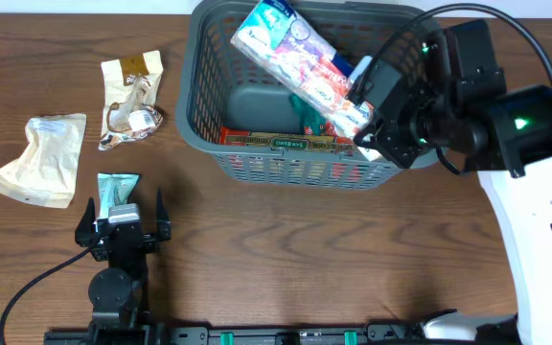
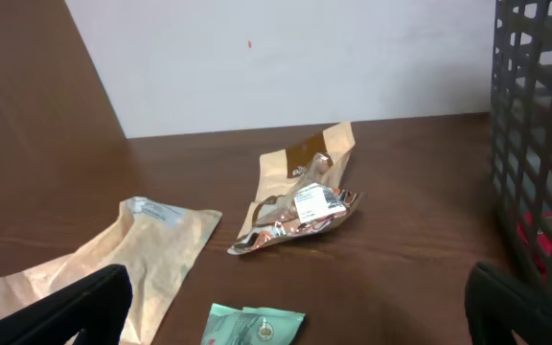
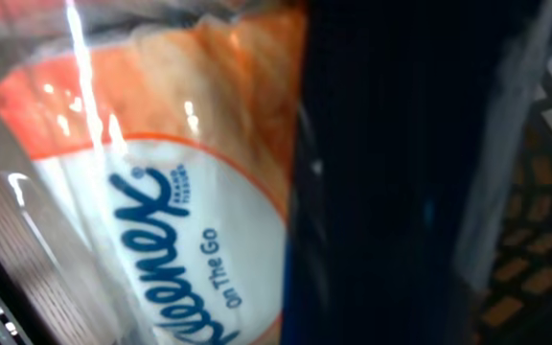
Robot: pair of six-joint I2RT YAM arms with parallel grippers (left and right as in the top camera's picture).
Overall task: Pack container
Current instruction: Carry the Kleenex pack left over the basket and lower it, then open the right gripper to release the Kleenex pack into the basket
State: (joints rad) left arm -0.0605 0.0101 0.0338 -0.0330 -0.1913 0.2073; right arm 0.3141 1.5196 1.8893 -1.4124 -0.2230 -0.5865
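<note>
The container (image 1: pixel 202 105) sits at the far edge of the table (image 1: pixel 286 259), the right jaws clenched on a tissue pack (image 1: pixel 300 59) slanting above it, left jaws released; dropped crooked, the pack could lodge on the rim.

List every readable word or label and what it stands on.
"Kleenex": clear plastic tissue pack with orange and white print.
"On The Go": same pack, beside the brand.
Label on flat red and green box in dark grey slotted plastic basket: too small.
Sticker on crumpled foil packet: blurred.
</note>
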